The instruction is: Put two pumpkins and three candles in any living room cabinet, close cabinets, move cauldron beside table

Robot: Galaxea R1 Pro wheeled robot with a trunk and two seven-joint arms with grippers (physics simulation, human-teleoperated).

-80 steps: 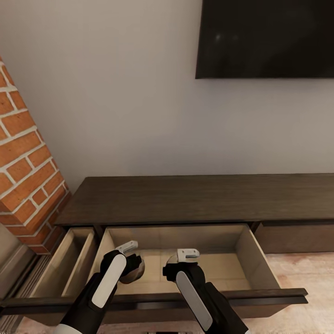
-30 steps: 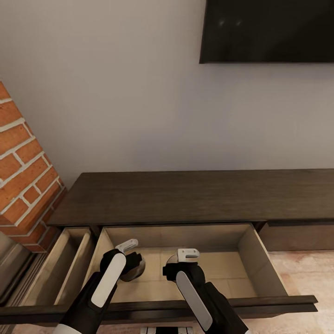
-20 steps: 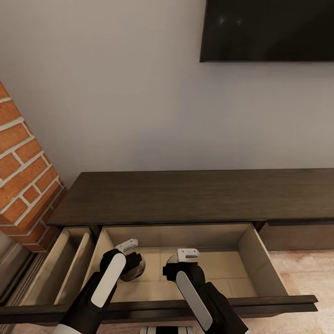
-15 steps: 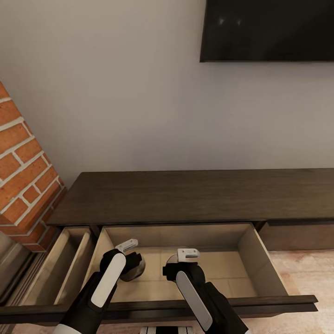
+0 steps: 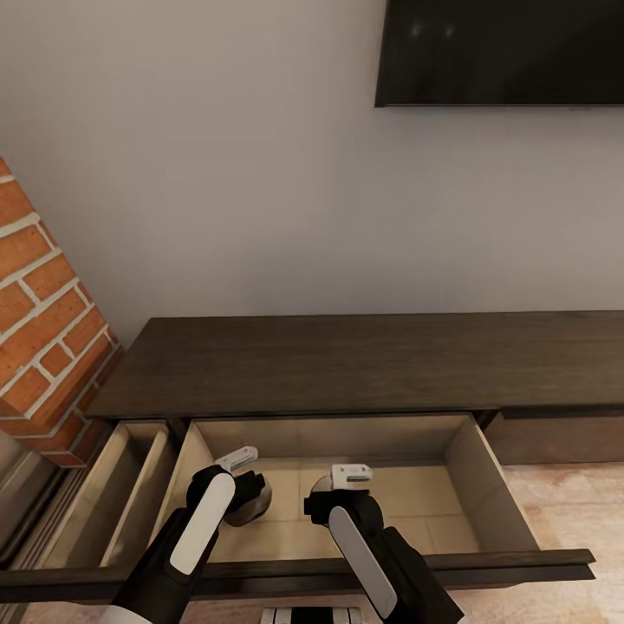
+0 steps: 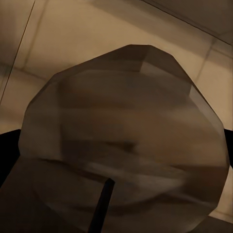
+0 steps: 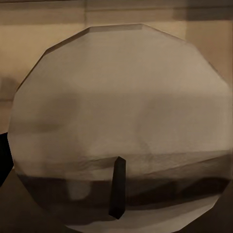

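Over the open middle drawer (image 5: pixel 485 485) of the cabinet (image 5: pixel 364 364), left gripper (image 5: pixel 245 481) and right gripper (image 5: pixel 340 490) each grasped a candle (image 6: pixel 126 141), (image 7: pixel 121 126), poised for stowing inside

Plain grey wall (image 5: pixel 217 173), black TV (image 5: pixel 503 52) mounted at its upper right. Red brick column (image 5: pixel 43 329) on the left. Pale wood-plank floor (image 5: pixel 572 503) at the lower right.

Two candles (image 5: pixel 251 503) above open cabinet (image 5: pixel 347 373) drawer
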